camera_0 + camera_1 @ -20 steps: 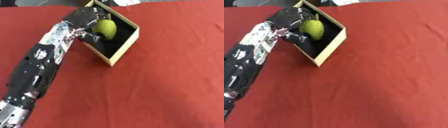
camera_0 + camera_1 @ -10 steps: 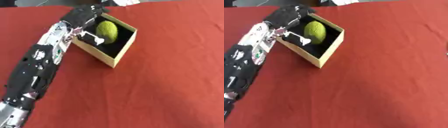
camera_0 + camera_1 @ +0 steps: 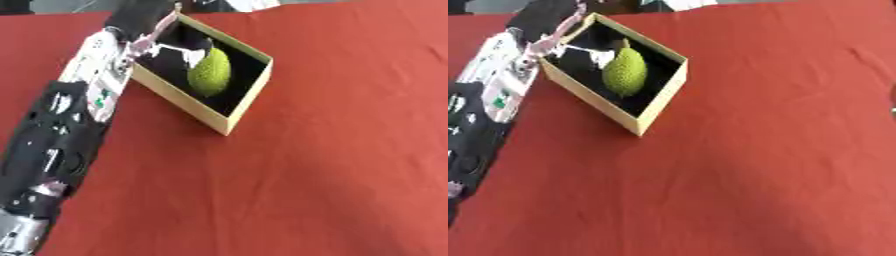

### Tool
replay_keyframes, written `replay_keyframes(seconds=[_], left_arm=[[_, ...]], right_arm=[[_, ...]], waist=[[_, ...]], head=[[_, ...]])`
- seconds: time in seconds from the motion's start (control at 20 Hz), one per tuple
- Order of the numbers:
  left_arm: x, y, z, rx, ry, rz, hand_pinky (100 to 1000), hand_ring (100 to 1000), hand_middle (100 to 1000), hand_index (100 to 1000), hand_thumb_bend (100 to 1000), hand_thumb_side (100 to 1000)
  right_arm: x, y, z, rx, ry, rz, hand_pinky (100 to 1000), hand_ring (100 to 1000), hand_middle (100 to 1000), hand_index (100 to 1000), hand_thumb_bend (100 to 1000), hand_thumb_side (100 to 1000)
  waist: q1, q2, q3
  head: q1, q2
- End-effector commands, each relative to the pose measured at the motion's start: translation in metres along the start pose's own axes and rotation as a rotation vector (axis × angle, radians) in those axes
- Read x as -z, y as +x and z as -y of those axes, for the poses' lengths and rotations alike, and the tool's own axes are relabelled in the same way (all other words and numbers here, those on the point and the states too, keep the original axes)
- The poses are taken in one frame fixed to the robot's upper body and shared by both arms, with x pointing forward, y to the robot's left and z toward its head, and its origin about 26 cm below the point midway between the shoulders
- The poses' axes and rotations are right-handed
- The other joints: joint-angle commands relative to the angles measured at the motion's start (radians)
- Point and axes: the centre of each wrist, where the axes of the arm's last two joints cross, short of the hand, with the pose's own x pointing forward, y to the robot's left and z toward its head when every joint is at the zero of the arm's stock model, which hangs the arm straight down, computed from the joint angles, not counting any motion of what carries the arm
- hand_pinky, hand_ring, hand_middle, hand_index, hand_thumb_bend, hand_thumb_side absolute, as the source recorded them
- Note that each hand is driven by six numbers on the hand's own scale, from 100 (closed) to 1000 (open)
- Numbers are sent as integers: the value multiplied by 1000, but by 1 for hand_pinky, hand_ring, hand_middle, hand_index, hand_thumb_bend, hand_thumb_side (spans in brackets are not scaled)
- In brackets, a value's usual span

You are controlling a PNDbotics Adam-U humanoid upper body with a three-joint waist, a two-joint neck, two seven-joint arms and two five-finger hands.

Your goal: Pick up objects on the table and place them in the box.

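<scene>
Overhead, one open-topped tan cardboard box with a black interior (image 3: pixel 247 102) sits askew on the red-cloth-covered desk (image 3: pixel 332 165), toward its far left. Inside lies a single bumpy, yellow-green oval fruit (image 3: pixel 210 71), resting on the dark floor of the box near its middle. One robot arm, black with silver and white panels (image 3: pixel 74 110), stretches up the left side of the view from the lower corner; its left robot hand (image 3: pixel 149 22) hangs over the box's far left corner, with pale fingers (image 3: pixel 179 49) reaching down into the box just beside the top of the fruit. Whether those spread fingers touch the fruit cannot be told. One box, one fruit and one arm are in sight.
</scene>
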Motion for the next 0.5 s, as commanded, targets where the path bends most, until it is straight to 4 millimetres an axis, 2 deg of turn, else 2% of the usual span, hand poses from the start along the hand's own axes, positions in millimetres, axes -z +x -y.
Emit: replay_keyframes(seconds=[0.05, 0.3, 0.5], left_arm=[[-14, -9, -47, -19, 134, -2, 723, 713, 695, 854, 249, 366], [-56, -18, -89, -145, 297, -41, 721, 700, 679, 844, 263, 420], [-93, -22, -105, -261, 406, -64, 717, 688, 664, 833, 273, 474]], right_arm=[[6, 7, 9, -33, -13, 37, 798, 770, 670, 805, 100, 587], [5, 6, 13, -48, -26, 36, 798, 770, 670, 805, 100, 585], [4, 5, 15, -63, -33, 37, 798, 769, 670, 804, 100, 585]], waist=[[0, -28, 5], [0, -28, 24], [-1, -25, 35]], head=[[-15, -1], [-39, 3], [-47, 8]])
